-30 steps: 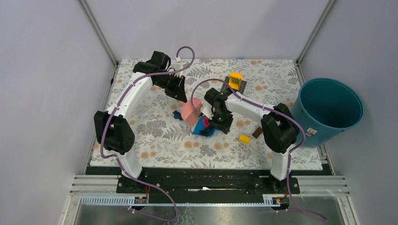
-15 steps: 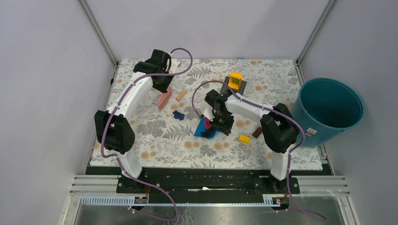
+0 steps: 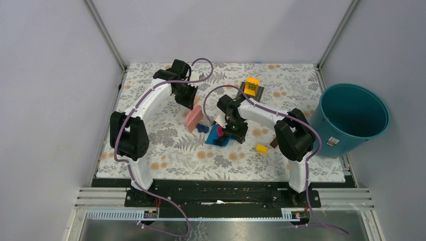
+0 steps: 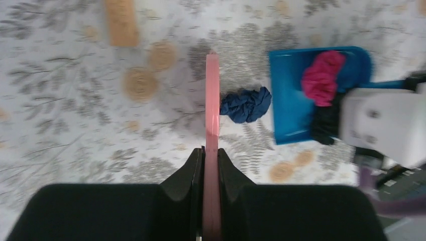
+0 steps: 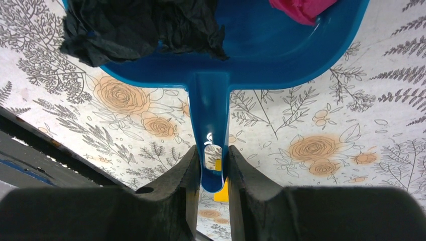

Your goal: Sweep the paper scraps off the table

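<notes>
Left gripper [image 4: 211, 155] left of blue dustpan [image 4: 289, 95], fingers pinched tight on thin pink brush [image 4: 212, 100]. Wooden block [image 4: 121, 22] further left of dustpan, past brush. 1 dark blue paper scrap [image 4: 246, 104] on table [image 3: 171, 150], between brush and dustpan mouth, just beside both. Inside dustpan: 1 magenta scrap [image 4: 321, 78], 1 black scrap [image 5: 135, 25] hanging partly over rim. Right gripper [image 5: 212, 155] at dustpan's back end, fingers squeezed on its handle. Small yellow block [image 3: 261, 148] right of dustpan. Teal bucket [image 3: 351, 115] far right of dustpan, at table's right edge.
</notes>
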`<state>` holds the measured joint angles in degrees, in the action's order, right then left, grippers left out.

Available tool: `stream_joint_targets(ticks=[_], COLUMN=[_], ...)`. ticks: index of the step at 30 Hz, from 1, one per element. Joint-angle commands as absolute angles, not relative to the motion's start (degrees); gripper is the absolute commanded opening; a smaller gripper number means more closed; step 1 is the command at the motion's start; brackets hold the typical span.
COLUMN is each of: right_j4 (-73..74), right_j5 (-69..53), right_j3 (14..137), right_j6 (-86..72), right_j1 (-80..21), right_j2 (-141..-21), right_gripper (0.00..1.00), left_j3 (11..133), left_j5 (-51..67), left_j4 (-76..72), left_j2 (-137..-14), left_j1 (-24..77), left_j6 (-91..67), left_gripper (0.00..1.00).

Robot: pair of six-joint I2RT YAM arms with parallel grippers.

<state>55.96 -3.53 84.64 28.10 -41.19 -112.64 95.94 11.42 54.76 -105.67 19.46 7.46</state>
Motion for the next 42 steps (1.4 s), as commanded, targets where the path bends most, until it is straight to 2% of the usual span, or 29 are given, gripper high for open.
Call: stream_joint_targets(ticks=[1, 7, 24, 34, 42], right_j4=[56.64, 57.48, 49.84, 47.86, 47.29], right_j5=[-3.01, -4.71, -5.58, -6.73, -7.01], right_j3=[88.02, 89.86, 82.57, 83.05, 83.16], right_j6=[27.20, 27.34, 28.93, 28.80, 28.62], right_j1=[-40.94, -40.96, -40.87, -40.45, -40.35], right_j2=[-114.47, -115.32, -109.03, -107.82, -108.14], right_gripper=[0.00, 0.00, 0.00, 0.00, 0.00], left_j3=[95.56, 97.00, 101.31, 100.38, 105.13], left_j5=[25.20, 32.84, 31.58, 34.42, 33.77], left_j4=[53.89, 53.53, 57.08, 58.13, 57.91], left_j2=[-103.77, -102.97, -98.17, -94.38, -94.75], left_j1=[19.90, 20.13, 19.54, 18.63, 18.57], left_j6=[2.72, 1.19, 3.88, 4.05, 4.85], left_gripper=[0.00, 0.00, 0.00, 0.00, 0.00])
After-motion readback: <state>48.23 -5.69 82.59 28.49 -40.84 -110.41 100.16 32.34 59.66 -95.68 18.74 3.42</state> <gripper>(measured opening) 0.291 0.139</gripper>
